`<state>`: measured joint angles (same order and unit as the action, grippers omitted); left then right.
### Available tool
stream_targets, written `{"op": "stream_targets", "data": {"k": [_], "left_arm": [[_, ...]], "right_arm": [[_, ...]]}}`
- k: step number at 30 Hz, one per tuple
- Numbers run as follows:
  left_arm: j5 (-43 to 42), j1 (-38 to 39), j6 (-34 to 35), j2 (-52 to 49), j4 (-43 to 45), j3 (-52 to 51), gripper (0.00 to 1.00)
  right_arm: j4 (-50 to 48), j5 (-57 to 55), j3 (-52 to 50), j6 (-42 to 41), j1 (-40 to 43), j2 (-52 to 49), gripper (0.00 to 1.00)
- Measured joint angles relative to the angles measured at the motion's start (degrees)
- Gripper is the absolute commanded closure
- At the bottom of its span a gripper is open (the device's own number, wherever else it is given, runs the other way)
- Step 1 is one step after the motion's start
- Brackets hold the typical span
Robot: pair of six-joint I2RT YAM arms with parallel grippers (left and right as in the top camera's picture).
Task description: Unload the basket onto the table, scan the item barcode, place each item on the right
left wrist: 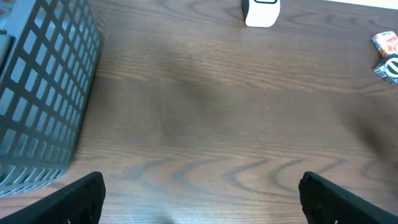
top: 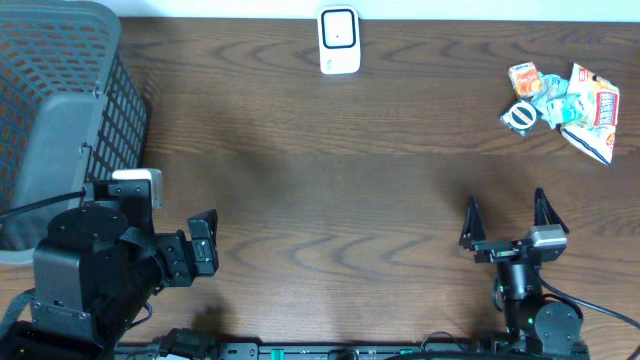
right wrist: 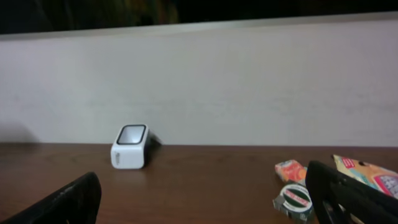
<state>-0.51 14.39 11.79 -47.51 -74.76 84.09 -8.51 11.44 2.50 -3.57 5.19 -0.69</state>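
A dark wood-grain counter (top: pixel 330 170) runs back to a pale wall (right wrist: pixel 249 81). Far left of the white scanner (top: pixel 339 40) stands a grey mesh basket (top: pixel 60 90). The left pincer (top: pixel 204 243), nearer than the scanner and to its left, is spread wide and empty. The right pincer (top: pixel 505 215), nearer and to the scanner's right, is equally wide and empty. The pile of packets (top: pixel 570 100) lies far right of the scanner, well apart from both pincers.
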Motion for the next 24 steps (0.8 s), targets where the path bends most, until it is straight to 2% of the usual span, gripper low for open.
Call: {"op": "stream_targets", "data": {"k": [9,19,24], "left_arm": [[-0.02,0.00,0.00,0.00,0.00,0.00,0.02],[-0.02,0.00,0.00,0.00,0.00,0.00,0.02],[0.00,0.00,0.00,0.00,0.00,0.00,0.02]], "right_arm": [[-1.14,-3.34,-2.12,0.26,0.00,0.00,0.01],[12.39,-7.52,-2.12,0.42,-2.51,-0.04,0.01],[12.55,-9.11,-2.12,1.11,-5.40,0.00,0.01]]}}
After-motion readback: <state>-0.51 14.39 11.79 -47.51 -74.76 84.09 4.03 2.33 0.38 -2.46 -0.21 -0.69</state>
